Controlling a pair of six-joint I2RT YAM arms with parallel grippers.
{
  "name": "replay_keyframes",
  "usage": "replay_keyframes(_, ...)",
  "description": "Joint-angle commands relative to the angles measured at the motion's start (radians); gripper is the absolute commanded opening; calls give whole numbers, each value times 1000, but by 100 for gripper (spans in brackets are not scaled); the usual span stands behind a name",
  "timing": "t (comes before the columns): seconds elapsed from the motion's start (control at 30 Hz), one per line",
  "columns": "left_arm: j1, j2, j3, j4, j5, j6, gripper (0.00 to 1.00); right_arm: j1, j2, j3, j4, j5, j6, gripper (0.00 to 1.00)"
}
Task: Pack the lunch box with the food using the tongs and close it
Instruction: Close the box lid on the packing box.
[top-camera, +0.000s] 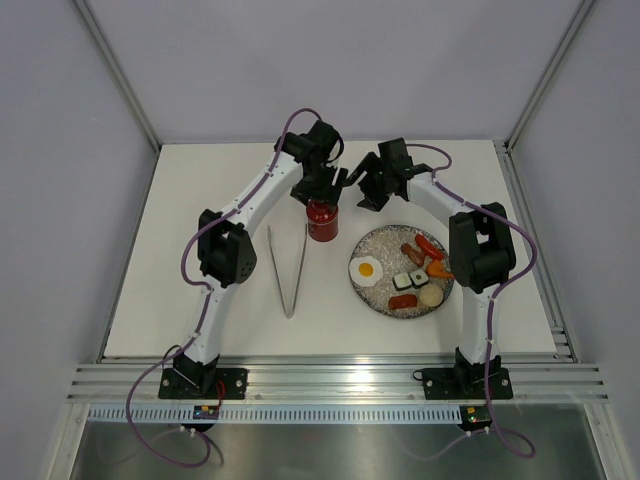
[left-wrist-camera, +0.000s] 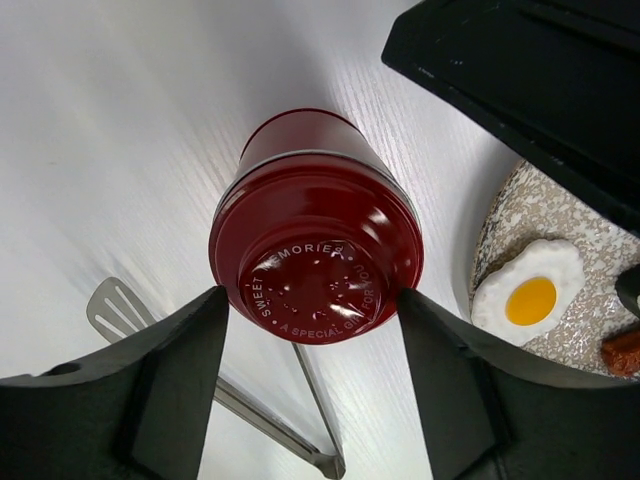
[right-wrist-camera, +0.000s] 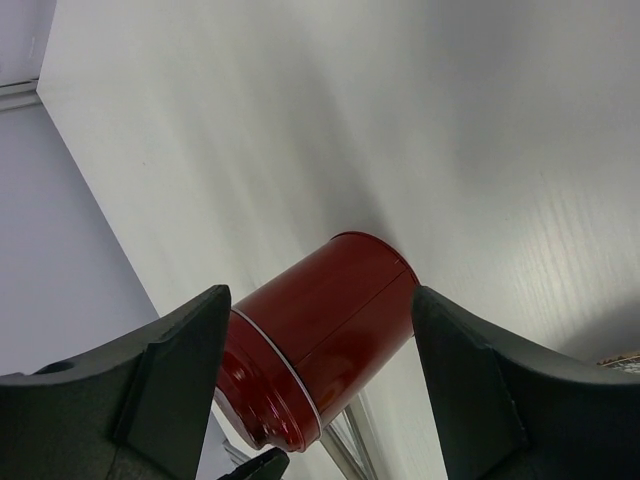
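Plainly, the lunch box (top-camera: 322, 222) stands upright on the table (top-camera: 200, 180) between the tongs (top-camera: 288, 270) and the plate (top-camera: 372, 297) of food (top-camera: 366, 268), its lid (left-wrist-camera: 315, 265) on. The left gripper (left-wrist-camera: 310, 295) straddles that lid, probably to lift it off. Whether its wide jaws pinch it, I cannot tell. The right gripper (right-wrist-camera: 320, 295) hangs nearby, open and empty.

The black left gripper (left-wrist-camera: 310, 295) points down, fingers apart. Beside it, the black right gripper (right-wrist-camera: 320, 292) gapes wide too.
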Motion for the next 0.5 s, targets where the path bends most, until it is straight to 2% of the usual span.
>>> replay_keyframes(0.0, 0, -76, -3, 39, 12, 12, 78, -5, -62, -8, -3, 25, -18, 81)
replay_keyframes(0.3, -2, -108, -10, 38, 8, 11, 84, -11, -81, -20, -6, 32, -25, 82)
replay_keyframes(0.47, -5, -176, -29, 46, -12, 6, 95, -62, -125, -63, 0, 22, -31, 83)
